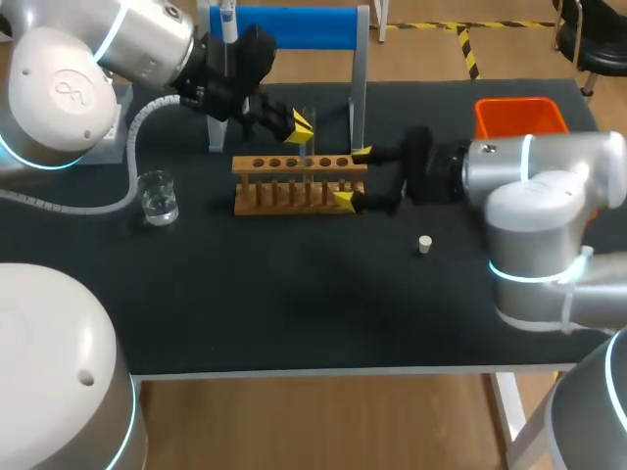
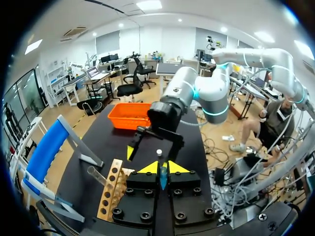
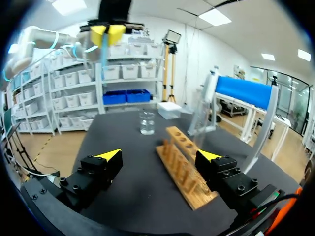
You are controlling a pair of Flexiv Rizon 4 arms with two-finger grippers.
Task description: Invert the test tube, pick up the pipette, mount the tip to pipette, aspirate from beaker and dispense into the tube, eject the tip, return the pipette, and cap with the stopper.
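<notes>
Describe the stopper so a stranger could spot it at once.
Find the wooden rack in the middle of the black table. On the right arm's side of it, nearer the front edge, a small stopper stands alone on the tabletop. It is the only pale, opaque plug; the beaker past the rack's other end is clear glass.

Beaker (image 1: 157, 197) left of rack (image 1: 294, 184); stopper (image 1: 425, 244) right-front; bin (image 1: 519, 117) behind right.

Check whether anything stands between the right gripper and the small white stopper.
Nothing visible does. The small white cylindrical stopper lies on the black table, nearer the front edge than the open right gripper, which flanks the wooden rack's end.
</notes>
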